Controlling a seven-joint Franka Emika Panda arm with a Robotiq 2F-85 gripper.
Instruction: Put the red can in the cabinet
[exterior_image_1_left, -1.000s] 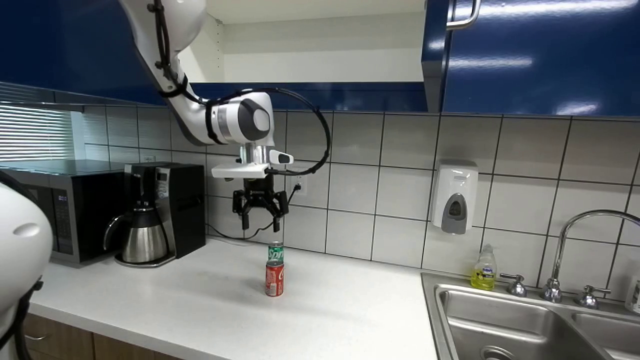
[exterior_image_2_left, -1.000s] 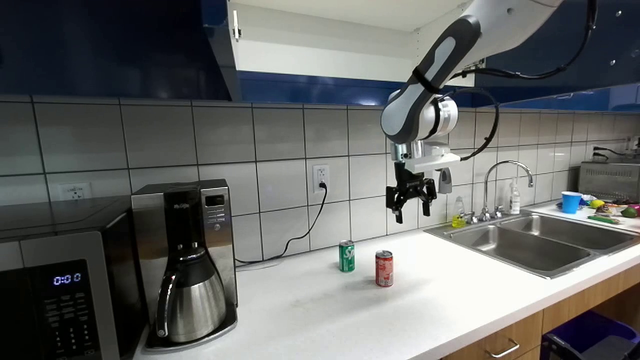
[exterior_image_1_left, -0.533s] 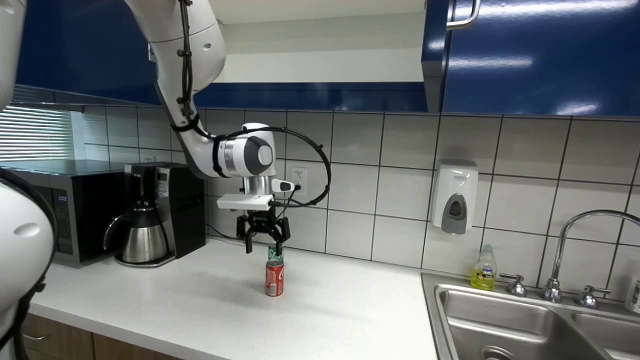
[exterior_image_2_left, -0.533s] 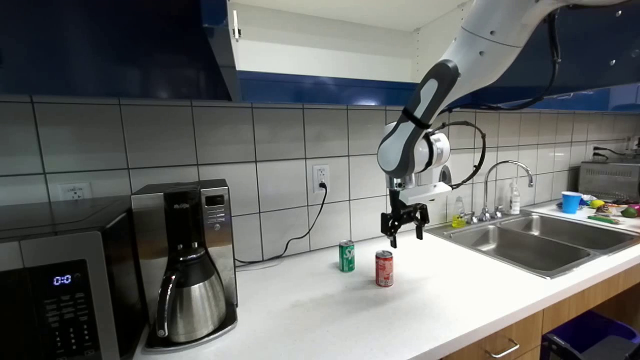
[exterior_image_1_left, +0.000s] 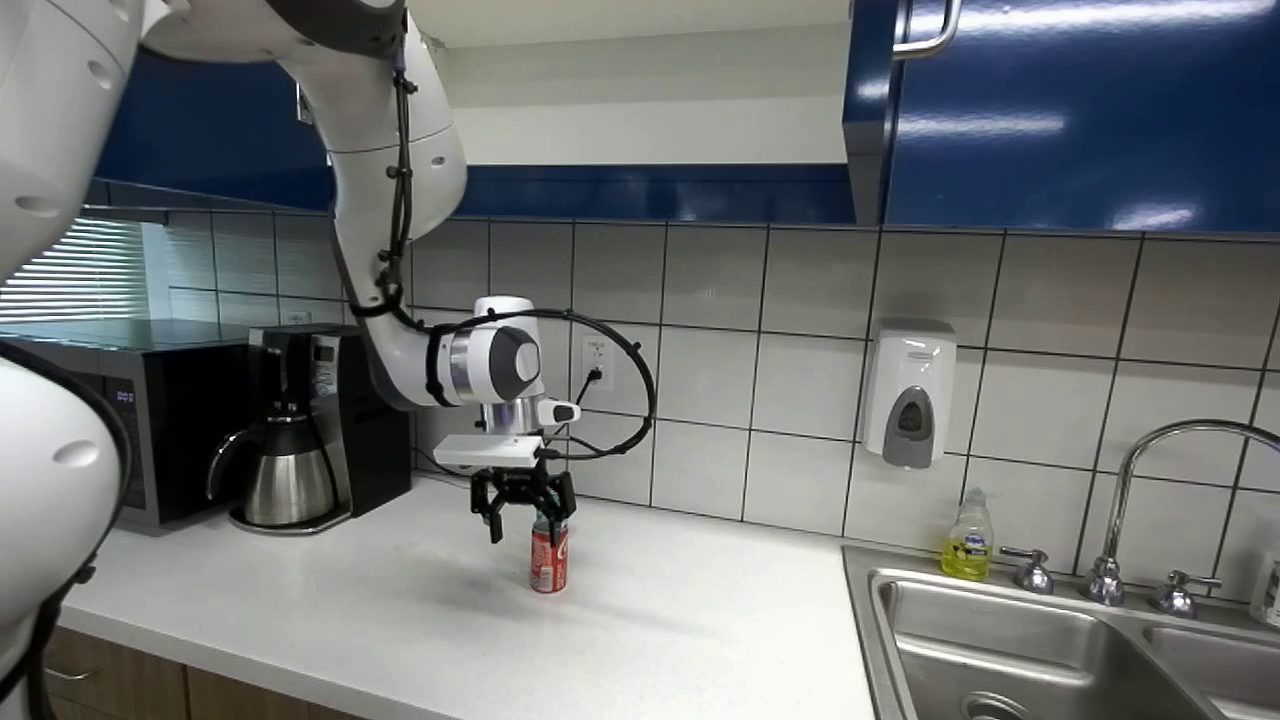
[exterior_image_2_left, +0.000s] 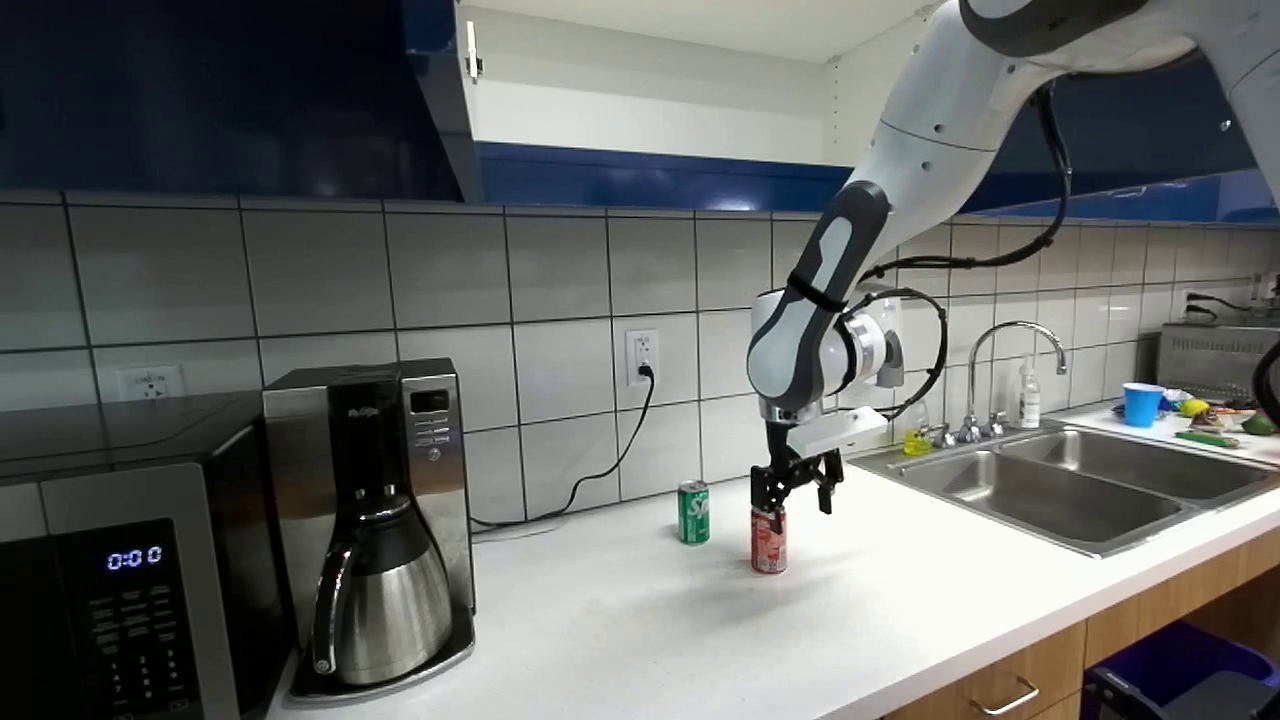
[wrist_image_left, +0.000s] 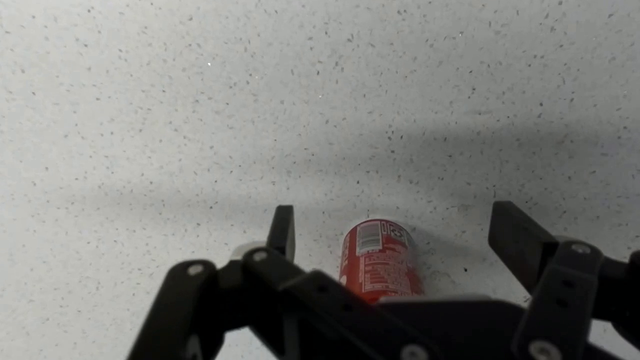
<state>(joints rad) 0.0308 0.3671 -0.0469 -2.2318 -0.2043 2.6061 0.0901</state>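
The red can (exterior_image_1_left: 549, 565) stands upright on the white counter; it also shows in an exterior view (exterior_image_2_left: 769, 548) and in the wrist view (wrist_image_left: 381, 260). My gripper (exterior_image_1_left: 525, 538) is open and points down, its fingertips near the can's top. In the wrist view the gripper (wrist_image_left: 392, 220) has its fingers apart on either side of the can, with gaps between; the can's top is hidden behind the gripper body. In an exterior view one finger of the gripper (exterior_image_2_left: 800, 517) overlaps the can's top. The blue cabinet (exterior_image_1_left: 660, 192) above stands open with a white interior.
A green can (exterior_image_2_left: 693, 513) stands close to the red can, towards the wall. A coffee maker with a steel pot (exterior_image_2_left: 390, 605) and a microwave (exterior_image_2_left: 130, 600) stand at one end. A sink (exterior_image_1_left: 862, 610), a soap bottle (exterior_image_1_left: 967, 545) and a wall dispenser (exterior_image_1_left: 910, 395) are at the other.
My gripper has moved down from well above the cans to the level of the red can's top, staying open. Both cans have stayed in place.
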